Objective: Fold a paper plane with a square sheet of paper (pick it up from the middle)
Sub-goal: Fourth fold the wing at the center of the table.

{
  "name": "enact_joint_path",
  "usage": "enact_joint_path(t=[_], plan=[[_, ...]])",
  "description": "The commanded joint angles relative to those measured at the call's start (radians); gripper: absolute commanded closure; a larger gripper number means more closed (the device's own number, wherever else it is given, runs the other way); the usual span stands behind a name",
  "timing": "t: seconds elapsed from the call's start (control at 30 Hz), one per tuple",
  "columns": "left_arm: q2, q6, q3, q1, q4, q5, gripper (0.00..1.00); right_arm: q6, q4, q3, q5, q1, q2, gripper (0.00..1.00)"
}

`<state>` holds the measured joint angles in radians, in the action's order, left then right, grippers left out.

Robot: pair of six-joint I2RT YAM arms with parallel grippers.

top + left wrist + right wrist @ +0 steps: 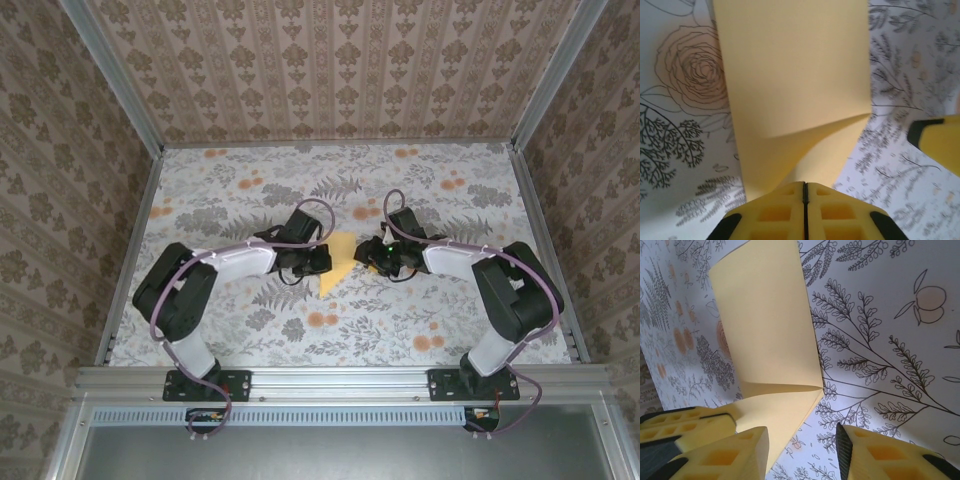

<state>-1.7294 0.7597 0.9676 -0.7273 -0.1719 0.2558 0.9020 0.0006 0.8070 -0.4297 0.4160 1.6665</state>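
Square sheet of paper (340, 262): plain yellow, at the middle of the desk (450, 310) between the two claws. It is bent over on itself, so an upper flap curves above a lower one.
Left claw (805, 192): fingers pressed together, pinching one edge of the yellow sheet.
Right claw (800, 435): jaws apart, part of the folded sheet between them.
Desk surface: white, printed with grey ferns and orange flowers.
Walls (330, 60): brown patterned paper on three sides.
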Motion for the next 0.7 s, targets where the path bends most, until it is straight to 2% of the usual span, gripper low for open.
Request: enact_joint_path(t=[0.0,0.27,0.67], plan=[[-0.034,0.003,0.026,0.009,-0.023,-0.068,0.94,0.043,0.008,0.003,-0.012,0.000,0.030,0.57],[-0.072,0.014,0.019,0.013,-0.059,-0.082,1.00,0.056,-0.002,0.028,-0.015,0.008,0.066,0.57],[-0.069,0.026,-0.003,0.014,-0.052,-0.079,1.00,0.054,-0.005,0.091,-0.030,0.026,0.123,0.62]])
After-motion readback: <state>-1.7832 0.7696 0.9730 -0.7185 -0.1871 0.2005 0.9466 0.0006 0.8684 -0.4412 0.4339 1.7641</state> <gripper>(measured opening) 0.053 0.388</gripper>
